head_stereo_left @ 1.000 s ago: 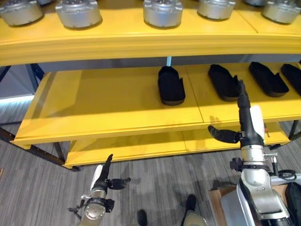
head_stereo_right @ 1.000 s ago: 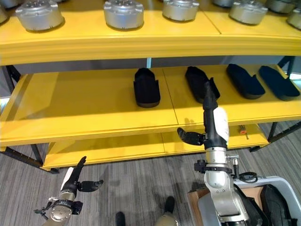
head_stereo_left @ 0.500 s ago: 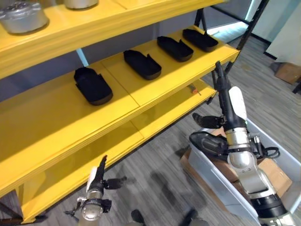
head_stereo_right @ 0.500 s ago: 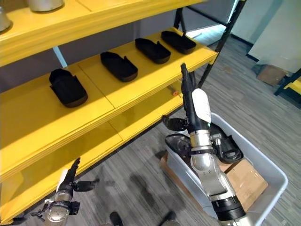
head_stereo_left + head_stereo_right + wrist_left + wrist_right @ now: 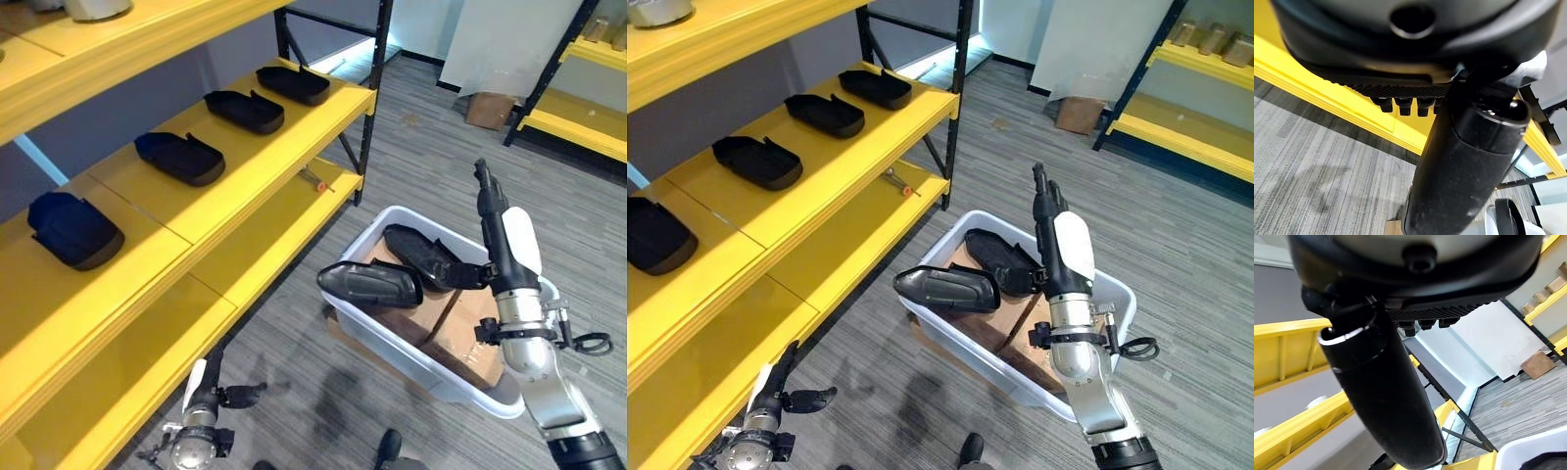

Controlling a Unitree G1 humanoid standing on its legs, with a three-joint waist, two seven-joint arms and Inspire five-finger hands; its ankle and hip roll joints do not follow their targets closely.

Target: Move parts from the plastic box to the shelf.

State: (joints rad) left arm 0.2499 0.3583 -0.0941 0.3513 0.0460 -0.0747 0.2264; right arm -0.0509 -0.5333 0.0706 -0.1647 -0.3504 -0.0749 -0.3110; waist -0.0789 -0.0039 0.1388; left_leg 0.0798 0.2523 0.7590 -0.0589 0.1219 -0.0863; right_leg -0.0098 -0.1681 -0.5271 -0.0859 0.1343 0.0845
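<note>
just beside right hand [image 5: 500, 230], black parts [image 5: 370, 284] in plastic box [image 5: 460, 380]

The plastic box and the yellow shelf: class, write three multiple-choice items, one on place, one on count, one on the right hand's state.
1. Where is the plastic box?
A on the floor
B on the shelf
C in a hand

2. How many black parts lie on the middle shelf?
A two
B four
C six

3. How is the right hand?
A fist
B holding a part
C fingers straight, holding nothing

Key: 1 A, it sits on grey flooring beside the rack; 2 B, four lie in a row; 3 C, it points upward over the box.
</note>
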